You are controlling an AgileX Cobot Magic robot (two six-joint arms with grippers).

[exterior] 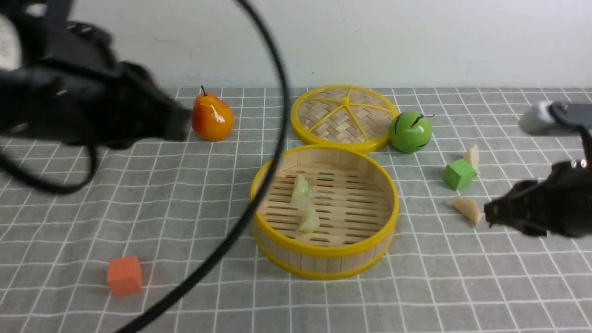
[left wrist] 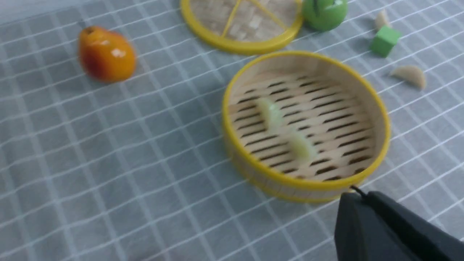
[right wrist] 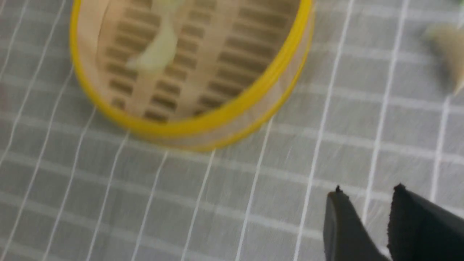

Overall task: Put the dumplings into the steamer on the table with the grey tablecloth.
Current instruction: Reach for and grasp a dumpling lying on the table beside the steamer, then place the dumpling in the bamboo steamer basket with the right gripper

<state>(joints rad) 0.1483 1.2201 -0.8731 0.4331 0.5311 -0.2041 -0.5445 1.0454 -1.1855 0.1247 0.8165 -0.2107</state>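
So the backdrop was a plain pale wall, and in front of it a table wholly draped in a grey tablecloth (exterior: 185,222) with thin white grid lines, a bit wrinkly. In the front view the steamer (exterior: 395,208) sat on it, to the left of the right gripper, with two dumplings already on its slats: one dumpling (exterior: 301,188) and a second dumpling (exterior: 309,219) right by it. The other two were out on the cloth: a near dumpling (exterior: 467,209) just left of the right arm (exterior: 532,203), and a far dumpling (exterior: 472,158) beyond it, right up against the green cube (exterior: 459,174). The left wrist view had the left gripper (left wrist: 357,190) with its fingers together and nothing between them, the steamer beyond its tips and the loose pair further off past the basket. The right wrist view showed the right gripper (right wrist: 369,186) with its fingers apart over bare cloth, nothing in them, and the near dumpling ahead of the tips. My guess on handling: light, fairly firm toy plastic, not fragile, but that glossy curved skin looked slippery and could squirt out of a pinch at the pointy ends. I'd have straddled the fat middle of the crescent, across its thin way, and squeezed gently. The far one seemed trickier, since a finger could bump the cube.
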